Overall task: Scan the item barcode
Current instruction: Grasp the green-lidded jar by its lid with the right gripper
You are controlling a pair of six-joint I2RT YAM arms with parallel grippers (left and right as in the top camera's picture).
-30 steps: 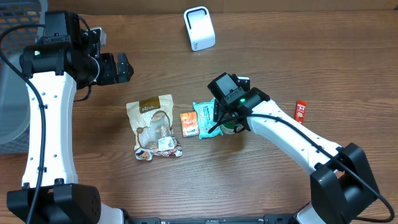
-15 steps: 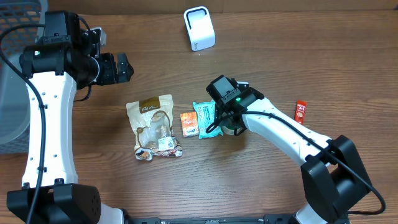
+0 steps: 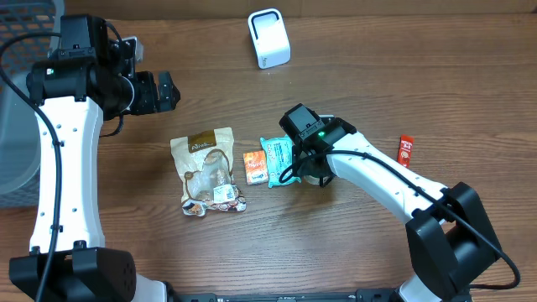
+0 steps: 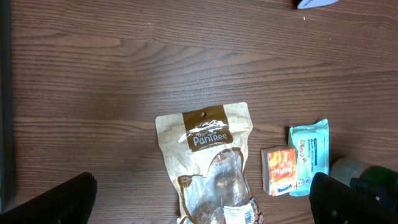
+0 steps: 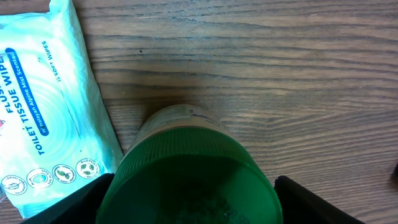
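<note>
Right claw is down over the round green-lidded jar. The jar stands upright on the brown wood-grain worktop, near centre and a touch toward 3 o'clock in the overhead. Fingers straddle the lid at its 9 and 3 o'clock, spread wide and flush to the rim on both sides. Cannot tell if they are clamping or only touching. Lid is on, and the jar's contents can't be read through it.

Jar sits just beside the pale teal soft pack of toilet tissue wipes, at the pack's 3-to-4 o'clock; contact between them unclear. Small orange box lies tight against the pack's 9 o'clock side. Tan paper pouch with a clear window lies flat further toward 9 o'clock. Pale lumpy pieces show through the window, and there is a white label at its lower end.

White boxy barcode scanner stands at 12 o'clock on the worktop, well apart from the jar. Small red sachet lies at 3 o'clock.

Left claw hangs above the worktop at 10 o'clock, fingers fully apart, empty. Dark wire basket sits in the 10 o'clock corner, cropped; contents not visible.
</note>
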